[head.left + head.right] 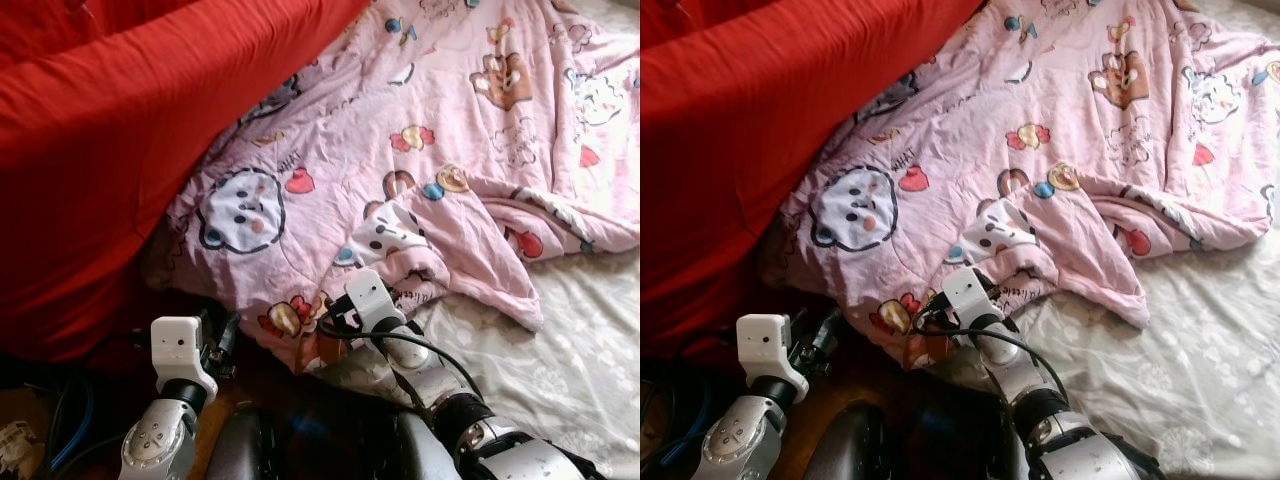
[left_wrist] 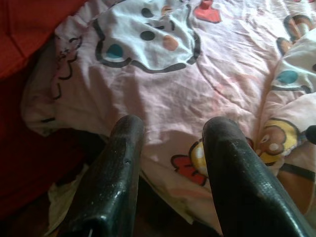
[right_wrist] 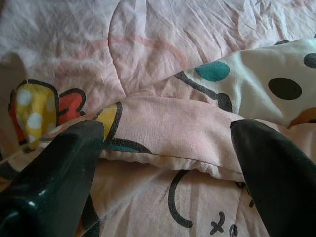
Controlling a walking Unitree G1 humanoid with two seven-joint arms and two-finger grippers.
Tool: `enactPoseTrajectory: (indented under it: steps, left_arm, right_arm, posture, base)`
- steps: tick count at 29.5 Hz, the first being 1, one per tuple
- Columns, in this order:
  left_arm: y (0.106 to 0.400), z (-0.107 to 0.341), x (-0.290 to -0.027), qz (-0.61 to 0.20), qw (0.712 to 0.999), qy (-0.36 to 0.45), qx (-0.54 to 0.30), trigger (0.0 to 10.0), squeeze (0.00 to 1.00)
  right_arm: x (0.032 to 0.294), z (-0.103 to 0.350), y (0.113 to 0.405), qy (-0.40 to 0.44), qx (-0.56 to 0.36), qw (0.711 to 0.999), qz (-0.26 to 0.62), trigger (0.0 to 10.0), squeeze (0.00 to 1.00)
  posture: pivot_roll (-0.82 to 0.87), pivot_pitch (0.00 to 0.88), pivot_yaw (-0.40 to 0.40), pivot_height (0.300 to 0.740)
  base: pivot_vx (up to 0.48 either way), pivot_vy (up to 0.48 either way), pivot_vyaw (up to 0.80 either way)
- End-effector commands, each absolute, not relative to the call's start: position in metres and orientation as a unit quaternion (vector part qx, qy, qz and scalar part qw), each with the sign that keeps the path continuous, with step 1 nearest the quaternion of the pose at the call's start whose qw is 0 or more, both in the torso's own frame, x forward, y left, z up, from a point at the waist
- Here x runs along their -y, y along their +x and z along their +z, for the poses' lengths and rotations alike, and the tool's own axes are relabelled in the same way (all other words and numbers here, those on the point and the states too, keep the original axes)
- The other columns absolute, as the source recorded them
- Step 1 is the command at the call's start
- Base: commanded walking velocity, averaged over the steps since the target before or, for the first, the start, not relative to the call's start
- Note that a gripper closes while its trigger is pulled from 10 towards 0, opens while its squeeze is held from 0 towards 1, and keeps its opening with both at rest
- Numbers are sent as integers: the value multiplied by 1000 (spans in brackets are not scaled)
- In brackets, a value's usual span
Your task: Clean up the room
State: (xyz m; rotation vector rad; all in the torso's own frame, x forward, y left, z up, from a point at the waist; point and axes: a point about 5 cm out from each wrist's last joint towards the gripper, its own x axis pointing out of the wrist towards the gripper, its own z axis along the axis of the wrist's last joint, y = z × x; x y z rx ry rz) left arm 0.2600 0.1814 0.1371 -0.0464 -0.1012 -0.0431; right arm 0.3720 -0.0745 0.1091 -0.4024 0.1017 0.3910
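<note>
Strong light comes from the upper right and washes out the pink quilt (image 1: 450, 150) there, with mild glare on the pale sheet (image 1: 560, 350). The lower left, under the red cover (image 1: 110, 130), stays in deep shadow. The head views are slightly soft. In both wrist views the near black fingers (image 2: 118, 182) are blurred.

The two head views look forward and down from above onto a pink quilt (image 1: 420, 150) beside a red blanket (image 1: 110, 130). Each wrist view looks along its own black fingers (image 2: 118, 168), very close to the quilt's near edge, which the head views also cover.
</note>
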Motion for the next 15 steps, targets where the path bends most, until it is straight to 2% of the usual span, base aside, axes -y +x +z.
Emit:
enactPoseTrajectory:
  steps: [1,13,15]
  left_arm:
    - [251,134,-181,-15,999,-26,37,10000,0]
    - [238,144,-184,3,999,-23,34,10000,0]
    - [234,144,-184,6,999,-23,32,10000,0]
  right_arm:
    - [73,100,368,-203,-69,956,200,10000,0]
    - [76,104,372,-224,-70,955,180,10000,0]
    - [89,100,374,-154,-104,974,129,10000,0]
  posture:
    - [238,597,-47,622]
    - [264,640,-55,622]
    - [261,645,-57,622]
  base:
    - [0,0,0]
    - [0,0,0]
    - [0,0,0]
